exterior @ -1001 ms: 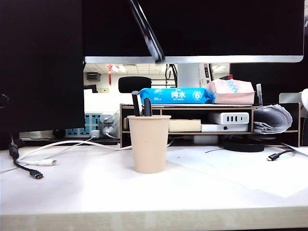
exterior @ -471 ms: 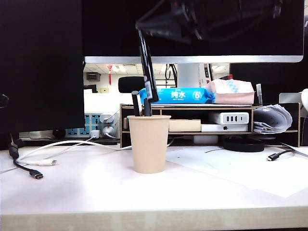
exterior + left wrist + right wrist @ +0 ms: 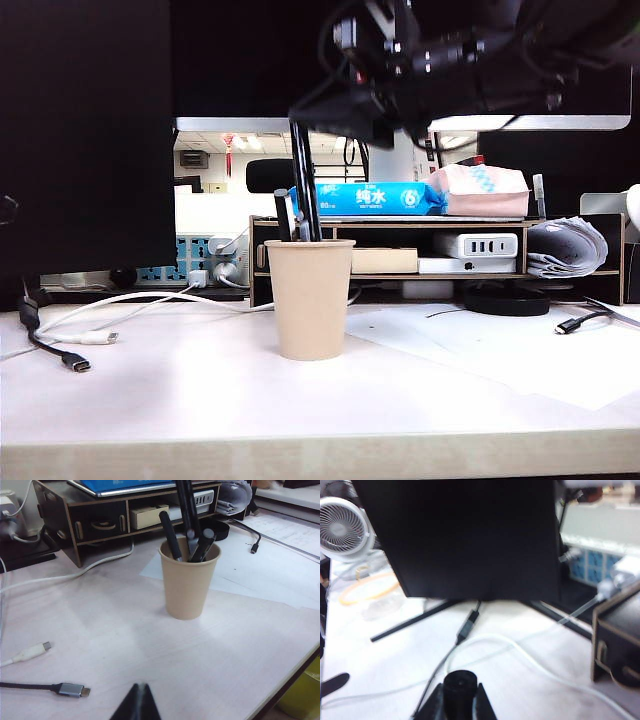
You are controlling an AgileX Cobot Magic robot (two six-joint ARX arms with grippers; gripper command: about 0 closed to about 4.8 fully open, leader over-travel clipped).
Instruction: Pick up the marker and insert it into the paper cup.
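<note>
Near edge of the table [image 3: 200, 410]: black USB-C cable [image 3: 60, 355] and white cable [image 3: 95, 338] lie to the left, clear of everything else.

Paper cup [image 3: 309, 298] stands upright mid-table, plain beige, no print. Two dark pens [image 3: 283, 214] already lean inside it, tips above the rim.

Marker [image 3: 304, 180] hangs near-vertical over the cup, lower end just past the rim, between the pens. Lettering on its barrel not readable here.

Right gripper [image 3: 330, 108] sits above the cup, reaching in from the right side of the exterior view, fingers partly closed and clamped on the marker's top end; right wrist view shows the round black butt of the marker [image 3: 460, 685] pinched between the fingers.

Left gripper [image 3: 137, 707]: only a dark pointed tip shows in its wrist view, low over the table and well short of the cup [image 3: 189, 580]; it's closed.

White paper sheets [image 3: 520, 355] lie right of the cup, with a black cable end [image 3: 575, 323] on them.

Behind: wooden desk shelf [image 3: 400, 250] holding a white USB hub [image 3: 478, 245]. On top, a blue wet-wipes pack [image 3: 365, 198] printed "纯水" and "6", plus a pink tissue pack [image 3: 480, 190]. Rolled papers [image 3: 565, 248] at the shelf's right end.

Farthest back, a monitor [image 3: 400, 60] spans the top, and the right arm blocks part of it.
</note>
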